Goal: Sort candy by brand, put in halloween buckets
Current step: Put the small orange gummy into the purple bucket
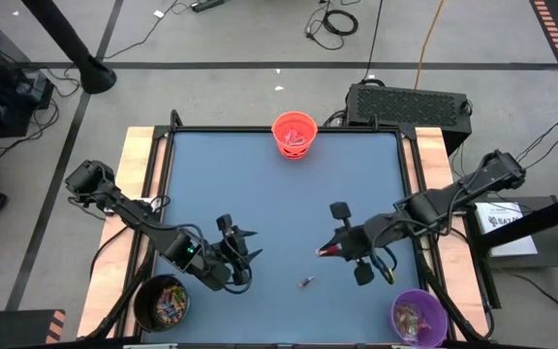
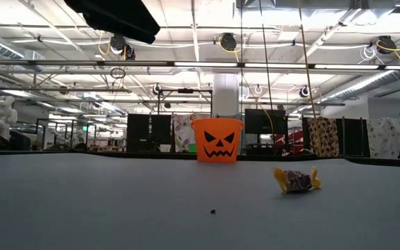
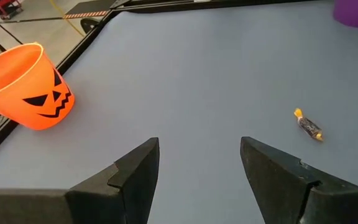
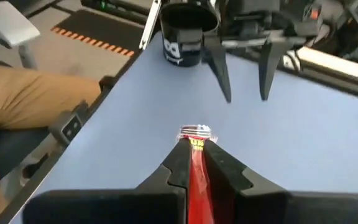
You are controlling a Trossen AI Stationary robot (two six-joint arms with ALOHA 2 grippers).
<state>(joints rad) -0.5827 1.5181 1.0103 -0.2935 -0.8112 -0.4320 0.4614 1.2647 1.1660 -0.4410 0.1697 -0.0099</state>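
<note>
Small shiny red-wrapped candy clamped in right end effector, above the blue tabletop at mid-right. Likely light, crinkly and slippery; best pinched across the wrapper's middle, not by a twisted end. Second sweet, dark wrapper with yellow twisted ends, lying loose near the front edge. Left end effector nearby, fingers apart, empty. Round plastic pails: orange at far edge, black front-left, purple front-right.
</note>
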